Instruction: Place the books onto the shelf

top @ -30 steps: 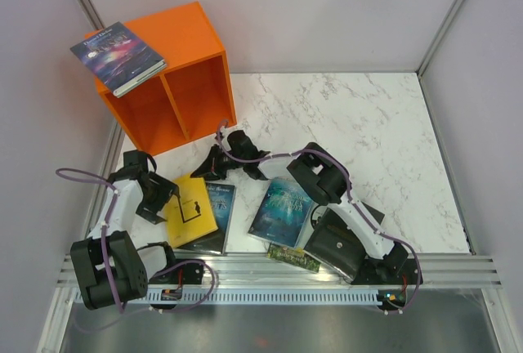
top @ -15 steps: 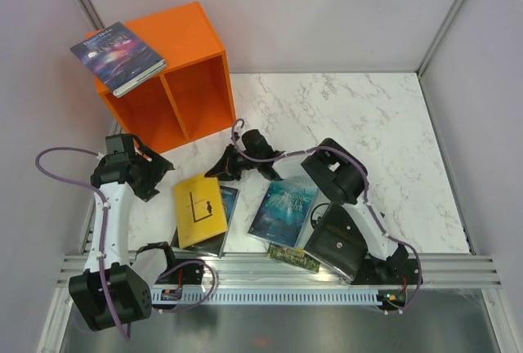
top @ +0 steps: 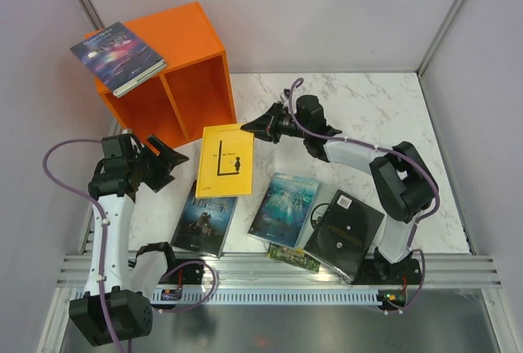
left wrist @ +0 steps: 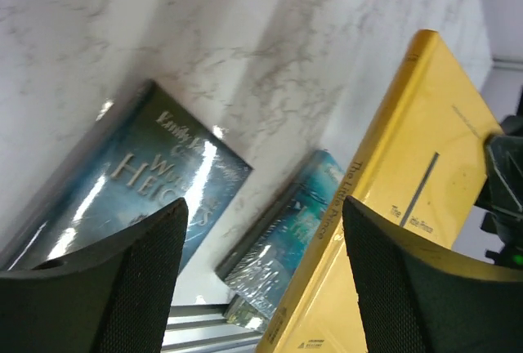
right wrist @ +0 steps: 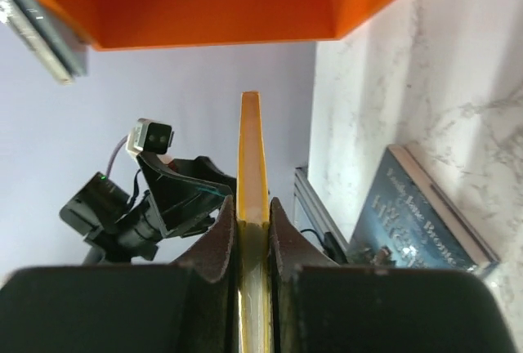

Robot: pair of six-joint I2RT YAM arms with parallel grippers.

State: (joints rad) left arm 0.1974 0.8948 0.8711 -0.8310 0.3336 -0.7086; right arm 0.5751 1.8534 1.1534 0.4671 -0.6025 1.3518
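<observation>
Marble table (top: 392,124): right end effector (top: 260,127) pinches yellow book (top: 225,161) by its edge near shelf (top: 176,42), left end effector (top: 178,159) spread.

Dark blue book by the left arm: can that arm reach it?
Probably yes. The open, empty left end effector is close by, the flat dark blue book lies uncovered, and the right end effector holds the flat yellow book clear of it.

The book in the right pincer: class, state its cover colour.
Yellow with black markings; the book shows best in the top external view.
</observation>
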